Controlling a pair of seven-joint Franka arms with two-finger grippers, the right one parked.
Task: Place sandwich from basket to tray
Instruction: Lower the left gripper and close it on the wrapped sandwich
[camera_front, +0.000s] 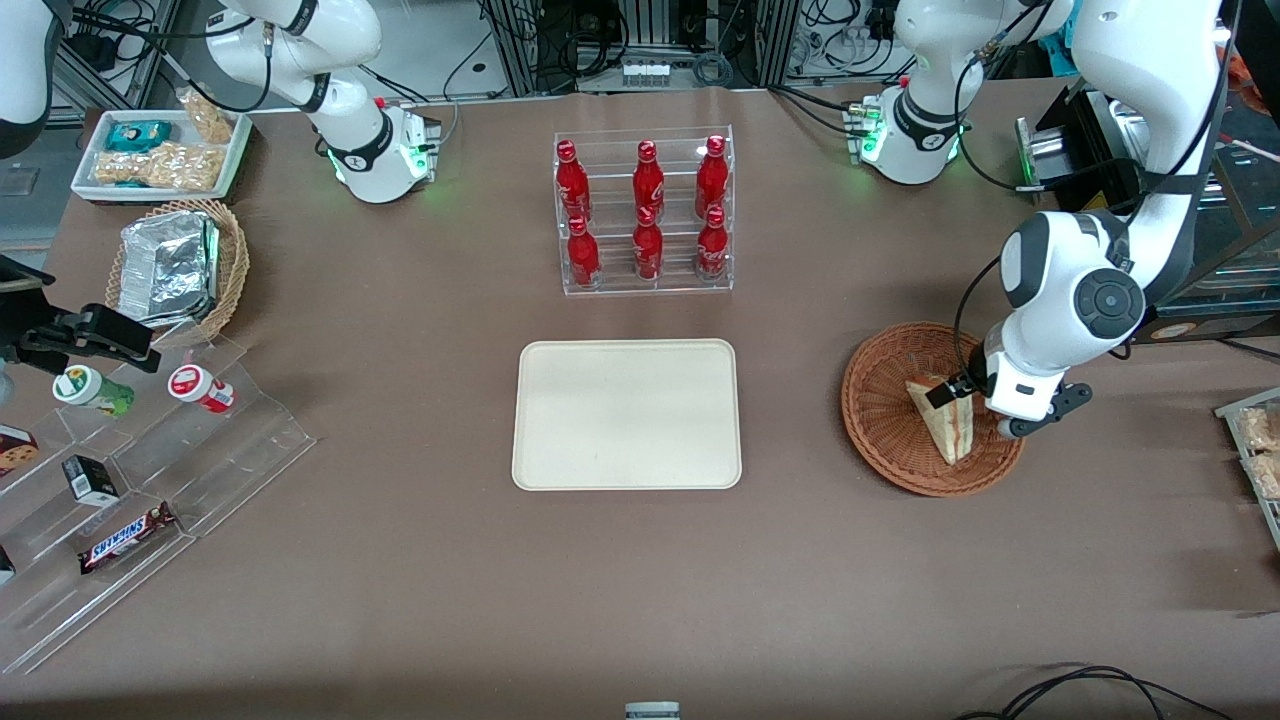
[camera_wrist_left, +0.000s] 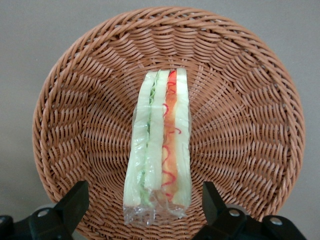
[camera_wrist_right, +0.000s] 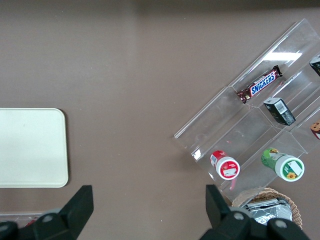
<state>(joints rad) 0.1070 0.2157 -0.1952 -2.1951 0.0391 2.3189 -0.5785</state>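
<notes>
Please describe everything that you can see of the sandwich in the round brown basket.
The sandwich is a triangular wedge of pale white bread in clear plastic wrap, with a green stripe and an orange-red stripe of filling along its cut edge. It stands on edge in the basket, cut edge upward, resting on the woven bottom. The gripper hangs open just above it, one finger on each side, and does not appear to touch it. The tray lies apart, toward the parked arm's end of the table.
</notes>
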